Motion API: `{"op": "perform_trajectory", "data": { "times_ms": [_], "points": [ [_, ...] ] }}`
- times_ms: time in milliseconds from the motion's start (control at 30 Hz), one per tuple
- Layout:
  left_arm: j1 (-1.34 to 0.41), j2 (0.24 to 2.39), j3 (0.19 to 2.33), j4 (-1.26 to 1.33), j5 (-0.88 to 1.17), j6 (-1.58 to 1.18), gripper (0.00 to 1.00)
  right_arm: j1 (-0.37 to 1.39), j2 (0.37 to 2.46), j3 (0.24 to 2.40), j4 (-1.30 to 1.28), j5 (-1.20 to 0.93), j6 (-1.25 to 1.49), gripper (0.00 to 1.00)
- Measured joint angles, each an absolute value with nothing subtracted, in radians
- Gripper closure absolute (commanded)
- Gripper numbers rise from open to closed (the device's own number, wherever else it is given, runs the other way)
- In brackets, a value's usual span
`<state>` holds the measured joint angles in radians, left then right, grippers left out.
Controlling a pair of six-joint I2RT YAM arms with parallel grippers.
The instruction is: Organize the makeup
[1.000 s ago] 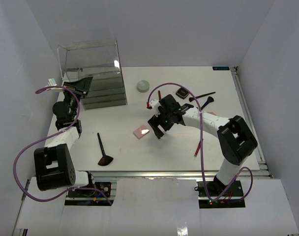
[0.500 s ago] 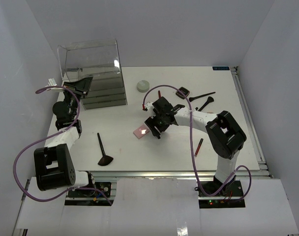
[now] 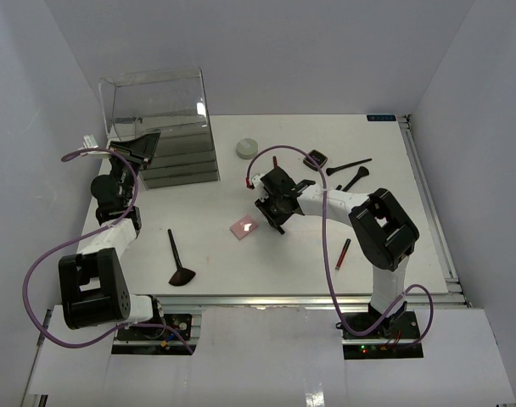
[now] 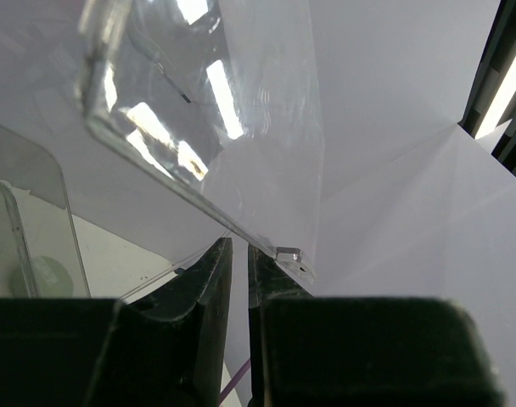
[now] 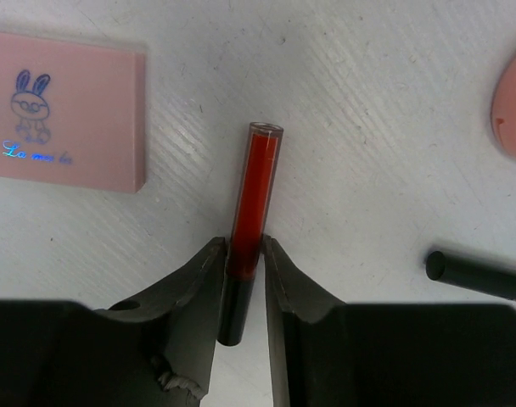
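Left arm [image 3: 105, 237], right arm [image 3: 336, 202]: white links, bulky black joint housings. Purple cable [image 3: 25, 292] looped loose along each arm. Right base [image 3: 370, 332]: black, small red and green lights. Left tool [image 4: 238, 250], right tool [image 5: 243, 246]: matte black fingers [image 5: 190, 292], tapered tips.

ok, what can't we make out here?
- Top view: right hand's own body covers its fingertips and the red stick.
- Right wrist view: pink thing and second stick cut off by the right edge.
- Left wrist view: glare on the clear plastic panel in the left hand; which part of the drawer box, unclear.
- Top view: drawer box contents lost in reflections.
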<state>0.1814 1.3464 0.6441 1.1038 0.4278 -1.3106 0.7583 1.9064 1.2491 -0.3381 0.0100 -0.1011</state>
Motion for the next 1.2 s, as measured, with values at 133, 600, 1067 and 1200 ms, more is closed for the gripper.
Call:
{"op": "perform_trajectory", "data": {
  "times_ms": [133,600,1067,1200],
  "points": [
    [0.181,1.346,0.644,1.103,0.428,-1.317,0.75,0.761,1.906,1.249,-0.335,0.028,-0.119,0.86],
    [0.181,1.346,0.645,1.103,0.427,-1.342,0.75,0.788,1.88,1.279,-0.359,0.076,-0.537,0.92],
    [0.184,1.341,0.653,1.075,0.427,-1.344,0.75,1.043,1.905,1.654,-0.265,0.114,-1.18,0.92],
    [0.187,1.333,0.666,1.056,0.427,-1.344,0.75,1.061,2.015,1.75,-0.178,0.111,-1.257,0.92]
  ]
}}
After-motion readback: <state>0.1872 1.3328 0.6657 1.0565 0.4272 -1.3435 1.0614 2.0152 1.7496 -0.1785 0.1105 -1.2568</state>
